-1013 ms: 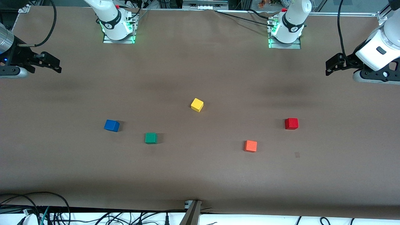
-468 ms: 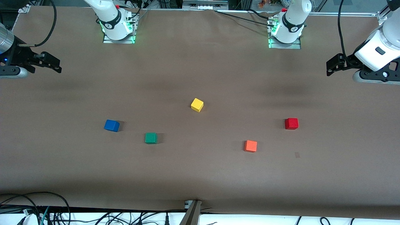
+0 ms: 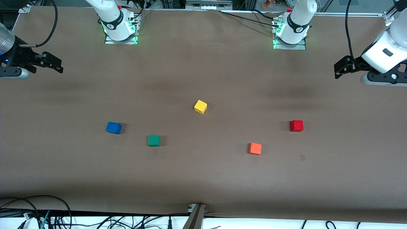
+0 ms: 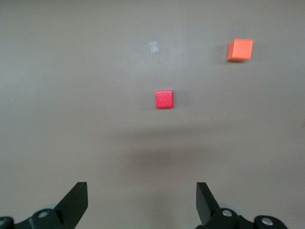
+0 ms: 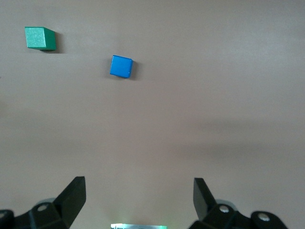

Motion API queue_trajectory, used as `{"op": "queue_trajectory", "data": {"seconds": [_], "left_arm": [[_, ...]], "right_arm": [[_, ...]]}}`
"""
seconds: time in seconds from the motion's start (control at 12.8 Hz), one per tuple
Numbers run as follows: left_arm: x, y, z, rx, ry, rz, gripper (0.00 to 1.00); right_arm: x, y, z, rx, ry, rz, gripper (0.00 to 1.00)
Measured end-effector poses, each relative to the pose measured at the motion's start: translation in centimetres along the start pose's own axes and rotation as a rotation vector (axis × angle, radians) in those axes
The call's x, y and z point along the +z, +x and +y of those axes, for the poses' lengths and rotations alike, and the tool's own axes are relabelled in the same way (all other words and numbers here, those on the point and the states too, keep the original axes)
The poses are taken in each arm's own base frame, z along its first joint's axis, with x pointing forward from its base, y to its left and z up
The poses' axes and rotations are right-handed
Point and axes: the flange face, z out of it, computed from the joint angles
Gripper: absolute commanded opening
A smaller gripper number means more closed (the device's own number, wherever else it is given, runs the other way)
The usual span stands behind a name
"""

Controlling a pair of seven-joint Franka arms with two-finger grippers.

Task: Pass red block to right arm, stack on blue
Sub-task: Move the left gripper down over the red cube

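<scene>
The red block (image 3: 296, 126) sits on the brown table toward the left arm's end; it also shows in the left wrist view (image 4: 164, 99). The blue cube (image 3: 113, 128) sits toward the right arm's end and shows in the right wrist view (image 5: 121, 66). My left gripper (image 3: 339, 68) is open and empty, up in the air over the table's left-arm end (image 4: 142, 195). My right gripper (image 3: 57, 66) is open and empty, up over the table's right-arm end (image 5: 139, 191).
A yellow cube (image 3: 200, 107) lies mid-table. A green cube (image 3: 153, 140) lies beside the blue one (image 5: 40, 38). An orange cube (image 3: 255, 148) lies nearer the front camera than the red block (image 4: 239, 49). Both arm bases (image 3: 120, 28) (image 3: 290, 31) stand at the table's top edge.
My left gripper has drifted slightly toward the left arm's end of the table. The right arm and all cubes have not moved.
</scene>
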Motion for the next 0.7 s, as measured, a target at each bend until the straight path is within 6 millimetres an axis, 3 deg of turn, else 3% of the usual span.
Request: {"op": "queue_trajectory", "data": {"seconds": [0.16, 0.55, 0.7], "left_arm": [[-1.8, -0.2, -0.4, -0.007, 0.0, 0.025, 1.0], [-2.7, -0.1, -0.4, -0.002, 0.043, 0.03, 1.0], [-1.5, 0.2, -0.5, 0.001, 0.04, -0.015, 1.0]], "right_arm": [[-0.1, 0.0, -0.3, -0.006, -0.001, 0.003, 1.0], [-0.3, -0.1, -0.7, -0.012, -0.002, 0.005, 1.0], [-0.3, -0.1, -0.7, -0.012, -0.002, 0.005, 1.0]]}}
